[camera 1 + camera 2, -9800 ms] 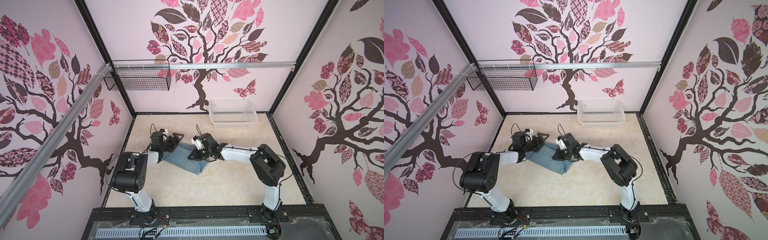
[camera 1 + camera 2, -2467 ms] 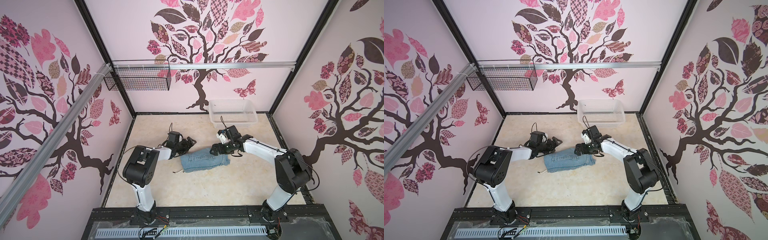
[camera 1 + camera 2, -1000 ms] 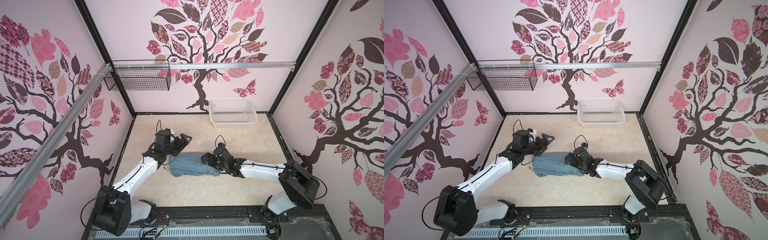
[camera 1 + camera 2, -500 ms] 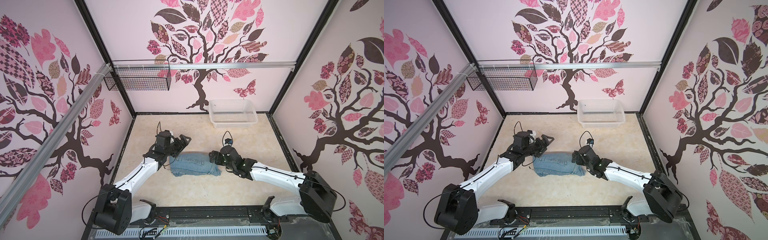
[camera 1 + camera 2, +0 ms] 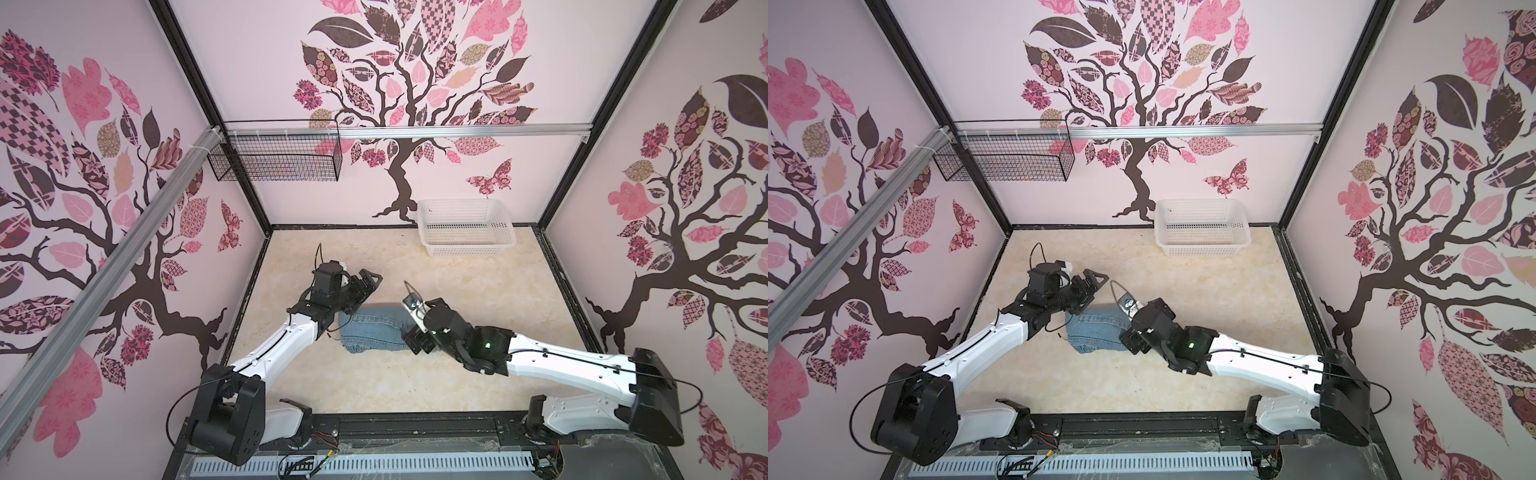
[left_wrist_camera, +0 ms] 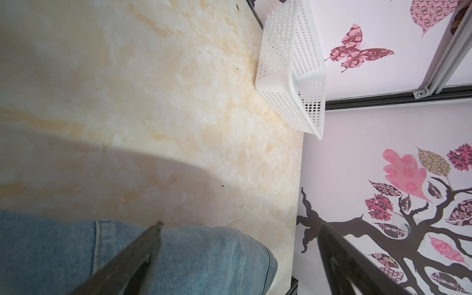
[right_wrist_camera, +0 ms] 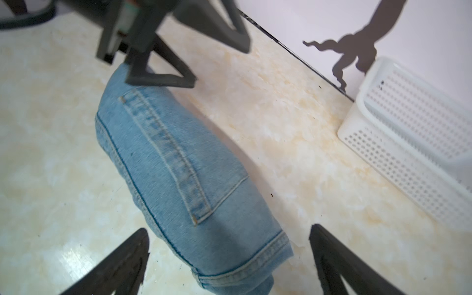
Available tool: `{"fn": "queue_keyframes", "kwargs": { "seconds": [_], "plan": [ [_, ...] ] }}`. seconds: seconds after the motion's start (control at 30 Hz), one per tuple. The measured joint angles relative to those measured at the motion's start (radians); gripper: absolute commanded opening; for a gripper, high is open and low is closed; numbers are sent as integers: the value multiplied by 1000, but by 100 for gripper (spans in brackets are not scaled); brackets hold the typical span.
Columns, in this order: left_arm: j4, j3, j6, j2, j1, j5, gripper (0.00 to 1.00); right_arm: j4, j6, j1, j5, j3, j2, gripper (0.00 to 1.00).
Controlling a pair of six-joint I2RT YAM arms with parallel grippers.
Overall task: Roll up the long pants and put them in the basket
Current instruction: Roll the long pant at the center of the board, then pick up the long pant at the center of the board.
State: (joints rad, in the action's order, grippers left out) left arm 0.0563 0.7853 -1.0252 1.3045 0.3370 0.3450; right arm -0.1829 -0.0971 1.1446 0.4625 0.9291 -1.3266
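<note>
While both arms hang over the worktop (image 5: 374,386), the long pants (image 5: 374,332) lie on it as a compact roll, white basket (image 5: 465,248) well apart. Roll's long axis runs from left gripper (image 6: 238,226) to right gripper (image 7: 229,228); both released, empty, equally near.

The cream marbled tabletop (image 5: 457,286) carries the long pants (image 5: 374,330), rolled into a light blue denim bundle near its middle, and a white perforated basket (image 5: 465,248) well apart by the back wall.
</note>
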Motion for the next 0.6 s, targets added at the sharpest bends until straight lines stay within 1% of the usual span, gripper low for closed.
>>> {"fn": "queue_keyframes", "kwargs": {
  "seconds": [0.1, 0.2, 0.4, 0.6],
  "plan": [
    [-12, 0, 0, 8, 0, 2, 98, -11, -127, 60, 83, 4, -85, 99],
    [-18, 2, -1, 14, 0, 7, 98, -21, -216, 81, 115, 4, -143, 99],
    [-20, 7, 0, 24, -1, 20, 98, 11, -359, 95, 144, 7, -158, 99],
    [-31, 8, -1, 33, -1, 29, 98, 29, -432, 116, 122, 23, -207, 99]
  ]
}}
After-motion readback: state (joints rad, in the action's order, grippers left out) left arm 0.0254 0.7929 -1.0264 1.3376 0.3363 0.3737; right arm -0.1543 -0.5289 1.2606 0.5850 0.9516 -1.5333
